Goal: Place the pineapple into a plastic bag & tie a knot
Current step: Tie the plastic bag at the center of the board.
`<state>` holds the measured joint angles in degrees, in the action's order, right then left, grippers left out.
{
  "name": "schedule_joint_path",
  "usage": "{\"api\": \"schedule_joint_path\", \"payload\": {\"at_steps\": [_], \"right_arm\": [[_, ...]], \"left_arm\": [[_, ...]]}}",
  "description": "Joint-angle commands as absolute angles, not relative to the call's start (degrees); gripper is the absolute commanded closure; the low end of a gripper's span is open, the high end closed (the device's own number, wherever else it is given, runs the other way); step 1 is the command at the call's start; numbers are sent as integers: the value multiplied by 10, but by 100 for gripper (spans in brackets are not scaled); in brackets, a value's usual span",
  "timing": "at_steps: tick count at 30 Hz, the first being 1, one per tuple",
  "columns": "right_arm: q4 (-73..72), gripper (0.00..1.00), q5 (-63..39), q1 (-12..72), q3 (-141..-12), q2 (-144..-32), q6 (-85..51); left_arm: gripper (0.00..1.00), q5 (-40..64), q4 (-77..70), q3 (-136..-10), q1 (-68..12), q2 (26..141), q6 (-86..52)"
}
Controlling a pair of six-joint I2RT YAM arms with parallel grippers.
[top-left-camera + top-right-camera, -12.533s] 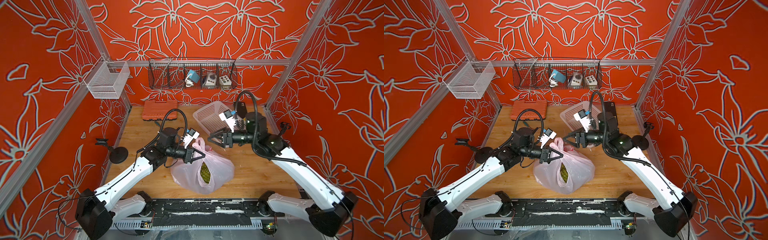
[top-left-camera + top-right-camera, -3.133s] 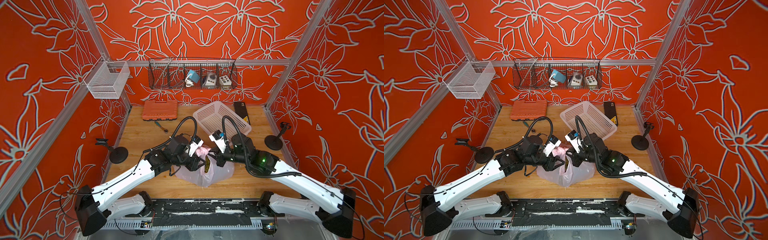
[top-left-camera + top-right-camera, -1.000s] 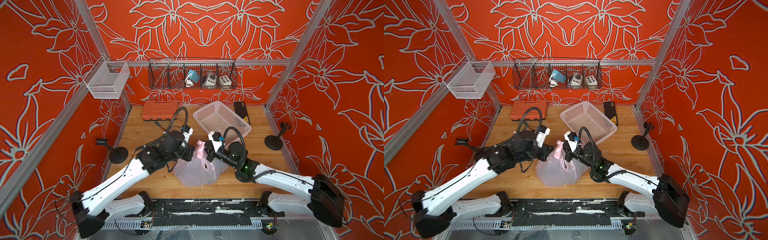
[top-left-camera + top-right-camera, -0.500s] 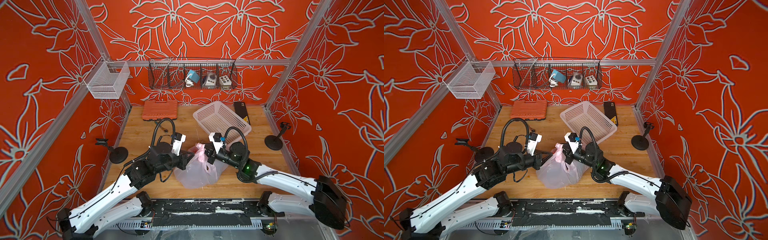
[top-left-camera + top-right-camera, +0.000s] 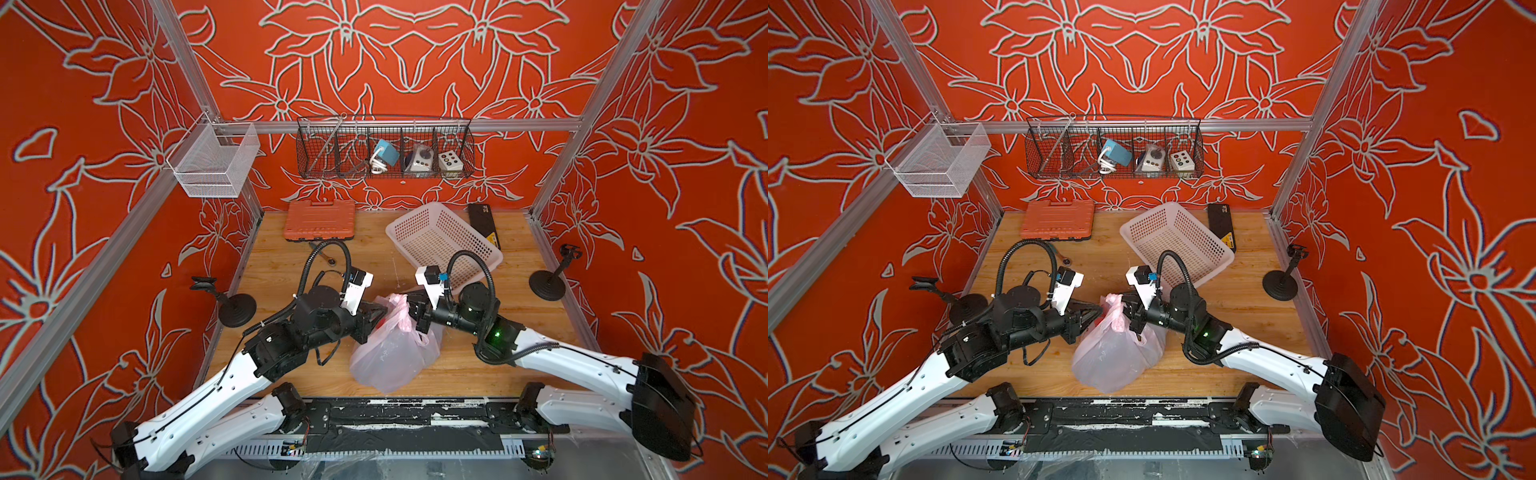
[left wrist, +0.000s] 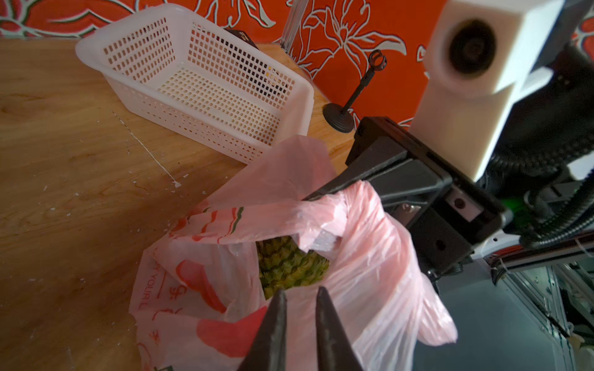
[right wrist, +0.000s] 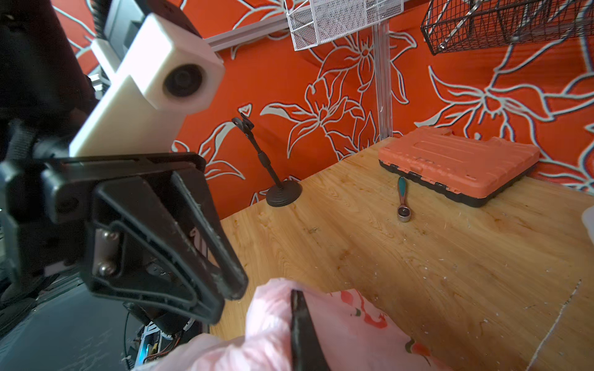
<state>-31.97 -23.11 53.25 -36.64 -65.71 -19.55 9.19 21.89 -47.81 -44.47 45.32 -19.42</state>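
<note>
While the right gripper [image 5: 409, 313] is clamped shut on gathered pink film at the top of the plastic bag [image 5: 390, 353], the left gripper [image 5: 380, 309] sits just beside that same bunch. In both top views the bag stands in the lower centre of the frame on the wooden table [image 5: 282, 270], between the two arms, with the white basket [image 5: 440, 237] above and to its right. From this height no finished knot can be made out, so the risk is that one arm alone holds the handles: a pull toward the frame's right could drag or tip the light bag. In the left wrist view the left gripper's jaws stand a narrow slit apart at the lower centre with nothing between them, and the pineapple [image 6: 289, 266] shows through a gaping mouth just beyond. If the strips are drawn tight before that mouth is gathered, the tie could close loosely, and the thin film could tear on the spiky skin. The right wrist view shows, along its lower edge, pink film bunched around a thin black finger [image 7: 300, 324], while the left gripper's tapered fingers fill the left half. The two tools are near enough to collide, and the slippery film may slide out of the pinch.
</note>
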Motion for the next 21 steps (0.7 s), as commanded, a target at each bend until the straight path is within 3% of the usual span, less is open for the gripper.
{"api": "schedule_joint_path", "payload": {"at_steps": [1,9,21], "right_arm": [[-355,100,-267,533,-398,-639,-217],[-336,100,-276,534,-400,-641,-214],[-310,100,-317,533,-398,-660,-231]], "left_arm": [[78,122,229,-494,-444,461,-144],[65,100,236,-485,-444,439,-101],[65,130,251,-481,-446,439,-39]]}}
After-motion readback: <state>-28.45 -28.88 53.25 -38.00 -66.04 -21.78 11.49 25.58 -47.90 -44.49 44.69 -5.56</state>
